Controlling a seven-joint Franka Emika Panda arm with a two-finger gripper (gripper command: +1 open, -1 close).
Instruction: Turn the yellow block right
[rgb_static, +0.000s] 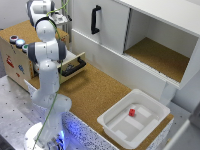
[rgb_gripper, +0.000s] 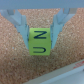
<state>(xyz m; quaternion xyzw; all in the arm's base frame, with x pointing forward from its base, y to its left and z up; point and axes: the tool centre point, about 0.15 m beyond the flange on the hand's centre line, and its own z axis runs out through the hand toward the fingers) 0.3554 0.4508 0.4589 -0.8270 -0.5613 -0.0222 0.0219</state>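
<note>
In the wrist view the gripper (rgb_gripper: 40, 33) is clamped around a small yellow-green cube-shaped block marked with dark letters (rgb_gripper: 39, 42), its two pale fingers (rgb_gripper: 21, 27) pressing opposite sides, high above the speckled brown cork tabletop (rgb_gripper: 15, 60)

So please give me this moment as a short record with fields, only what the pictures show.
arm: white robot arm, upright over the cork table
gripper: gripper, fingers on both sides of the yellow block, gripping it
block markings: dark letters on its faces
tray: white tray at the exterior view's right, holding a small red block
cabinet: white cabinet, sliding door open
drawer: drawer pulled out
</note>
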